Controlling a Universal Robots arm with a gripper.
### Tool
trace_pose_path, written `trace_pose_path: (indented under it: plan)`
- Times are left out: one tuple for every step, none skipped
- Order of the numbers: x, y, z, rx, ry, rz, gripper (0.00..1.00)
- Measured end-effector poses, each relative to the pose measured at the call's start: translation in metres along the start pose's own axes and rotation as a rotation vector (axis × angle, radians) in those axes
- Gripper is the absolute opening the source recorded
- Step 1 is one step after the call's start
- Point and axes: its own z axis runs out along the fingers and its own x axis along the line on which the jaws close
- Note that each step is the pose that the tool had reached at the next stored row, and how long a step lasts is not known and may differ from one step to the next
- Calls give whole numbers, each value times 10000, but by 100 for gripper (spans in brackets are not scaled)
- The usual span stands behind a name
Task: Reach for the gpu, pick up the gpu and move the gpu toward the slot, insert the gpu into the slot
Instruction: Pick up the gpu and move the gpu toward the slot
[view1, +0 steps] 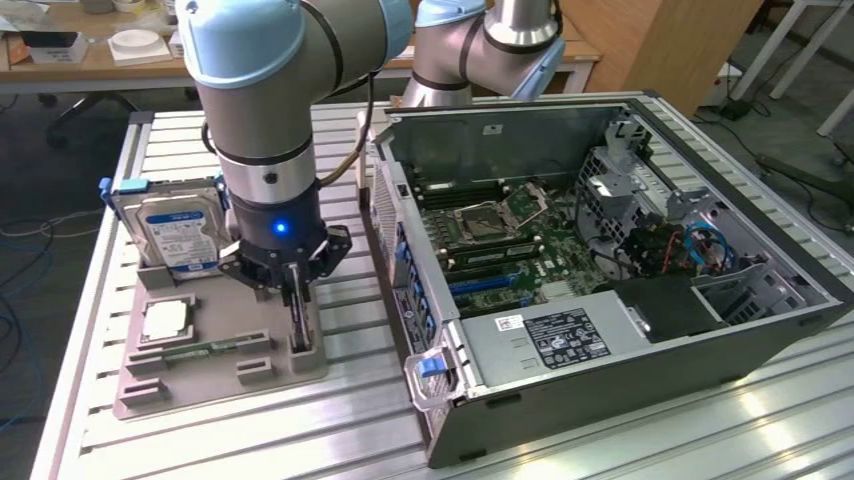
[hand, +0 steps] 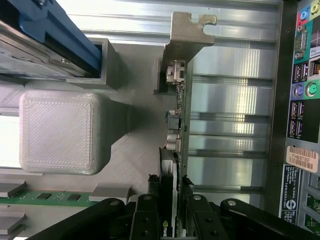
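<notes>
your hard drive (view1: 174, 235) stands beside, open case (view1: 601, 250) near; arm (view1: 267, 150) straight down, claw (hand: 172, 182) pinched narrow on the upright gpu (hand: 176, 107).

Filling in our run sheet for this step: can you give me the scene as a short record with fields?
gpu: standing on edge in the gray tray
claw: at the gpu's top edge, pointing straight down
hard drive: upright in the same tray
memory stick: standing on edge in the tray
slot: on the motherboard in the open case, without the gpu
</notes>
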Motion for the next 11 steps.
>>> trace_pose_path:
  plan:
    - [0,0,0,0,0,-1,26]
    - [0,0,0,0,0,0,26]
    - [0,0,0,-1,0,0,26]
    - [0,0,0,0,0,0,26]
    - [0,0,0,0,0,0,26]
    - [0,0,0,-1,0,0,26]
    - [0,0,0,0,-1,0,26]
    - [0,0,0,0,0,0,26]
    - [0,0,0,-1,0,0,26]
    - [0,0,0,0,0,-1,26]
    - [0,0,0,-1,0,-1,26]
